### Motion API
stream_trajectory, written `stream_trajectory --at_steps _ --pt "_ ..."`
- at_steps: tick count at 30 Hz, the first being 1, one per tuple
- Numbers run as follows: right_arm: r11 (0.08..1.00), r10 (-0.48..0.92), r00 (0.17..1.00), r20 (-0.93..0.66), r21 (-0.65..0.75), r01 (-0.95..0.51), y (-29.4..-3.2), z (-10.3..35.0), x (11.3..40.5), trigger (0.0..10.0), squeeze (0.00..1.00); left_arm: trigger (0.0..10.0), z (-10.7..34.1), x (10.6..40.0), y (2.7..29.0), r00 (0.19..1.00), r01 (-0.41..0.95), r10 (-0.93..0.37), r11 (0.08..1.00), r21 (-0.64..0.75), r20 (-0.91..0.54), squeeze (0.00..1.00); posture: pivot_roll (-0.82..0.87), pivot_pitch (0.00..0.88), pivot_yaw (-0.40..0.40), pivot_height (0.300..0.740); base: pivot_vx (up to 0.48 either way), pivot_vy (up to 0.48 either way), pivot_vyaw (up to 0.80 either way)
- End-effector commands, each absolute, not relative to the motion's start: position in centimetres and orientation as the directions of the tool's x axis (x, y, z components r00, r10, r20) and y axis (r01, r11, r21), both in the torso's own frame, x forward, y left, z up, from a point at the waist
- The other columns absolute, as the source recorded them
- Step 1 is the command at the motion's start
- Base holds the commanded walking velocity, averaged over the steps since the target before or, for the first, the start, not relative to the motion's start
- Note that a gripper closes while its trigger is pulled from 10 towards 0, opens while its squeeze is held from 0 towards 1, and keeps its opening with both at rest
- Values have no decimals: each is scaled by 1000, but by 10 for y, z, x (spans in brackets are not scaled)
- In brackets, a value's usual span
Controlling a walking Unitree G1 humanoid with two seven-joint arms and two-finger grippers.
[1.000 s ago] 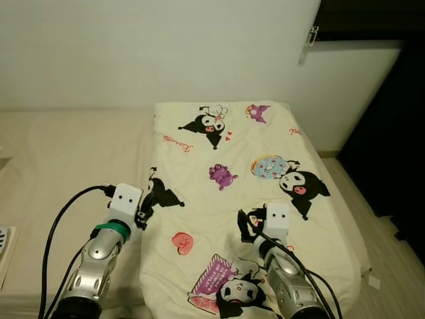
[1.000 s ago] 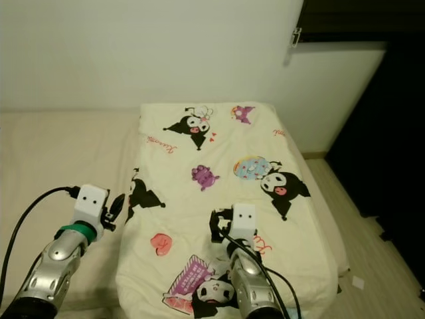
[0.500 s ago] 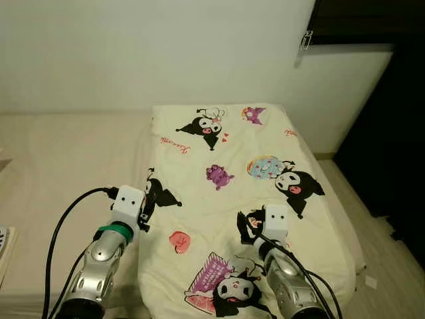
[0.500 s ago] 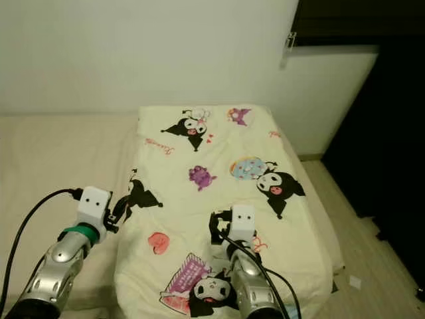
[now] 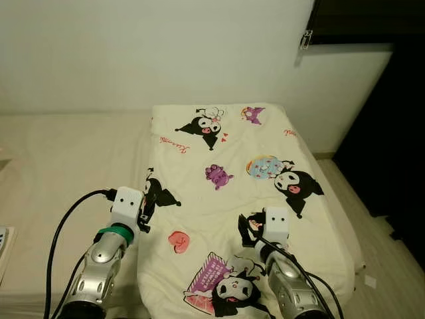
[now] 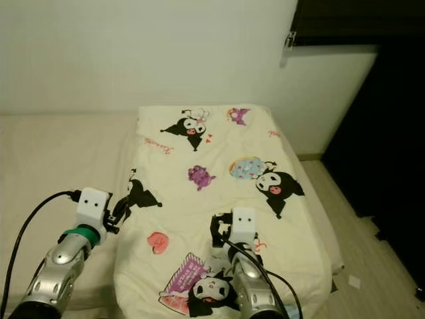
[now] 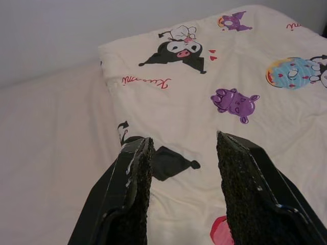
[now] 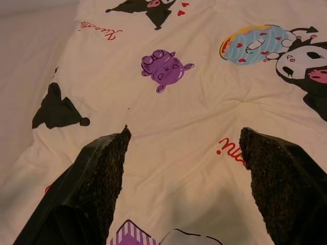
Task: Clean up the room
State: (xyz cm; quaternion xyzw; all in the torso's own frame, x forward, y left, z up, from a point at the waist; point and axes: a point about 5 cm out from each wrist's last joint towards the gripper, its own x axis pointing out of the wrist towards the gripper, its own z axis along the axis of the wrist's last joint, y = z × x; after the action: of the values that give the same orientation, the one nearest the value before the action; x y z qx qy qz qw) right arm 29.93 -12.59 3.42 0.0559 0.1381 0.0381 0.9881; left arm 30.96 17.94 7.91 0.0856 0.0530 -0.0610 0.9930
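A cream blanket (image 5: pixel 226 153) printed with black, purple and pink cartoon figures lies spread flat on the right part of a beige bed (image 5: pixel 66 159). My left gripper (image 5: pixel 147 199) hovers at the blanket's left edge, open, with nothing between its fingers (image 7: pixel 135 173). My right gripper (image 5: pixel 248 229) hangs over the blanket's near middle, also open and empty. In the right wrist view its wide-spread fingertips (image 8: pixel 110 153) frame the purple figure (image 8: pixel 164 69) and the blue doughnut print (image 8: pixel 253 43).
A white wall (image 5: pixel 166 46) runs behind the bed. To the right is a strip of floor (image 5: pixel 362 206) with a small white scrap (image 5: pixel 370 280), then a dark opening (image 5: pixel 398 133). A pale object (image 5: pixel 3 240) pokes in at the left edge.
The whole picture has shifted slightly, so the camera moved. Both grippers hold nearly the same places over the blanket, still open.
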Motion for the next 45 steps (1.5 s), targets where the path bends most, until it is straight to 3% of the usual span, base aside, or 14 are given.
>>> stream_trajectory --at_steps 1,10,45 --pt "991 85 955 -285 122 -52 -126 31 296 10000 0 10000 76 307 182 986 118 -96 980 162 -133 0 53 0 22 740 0 0 0" --pt "991 84 954 -287 121 -51 -126 31 296 10000 0 10000 75 305 182 986 116 -96 981 153 -137 0 54 0 18 740 0 0 0" --pt "992 98 949 -300 105 -70 -126 31 297 10000 0 10000 75 306 183 987 102 -82 984 148 -138 0 50 0 8 740 -249 0 0"
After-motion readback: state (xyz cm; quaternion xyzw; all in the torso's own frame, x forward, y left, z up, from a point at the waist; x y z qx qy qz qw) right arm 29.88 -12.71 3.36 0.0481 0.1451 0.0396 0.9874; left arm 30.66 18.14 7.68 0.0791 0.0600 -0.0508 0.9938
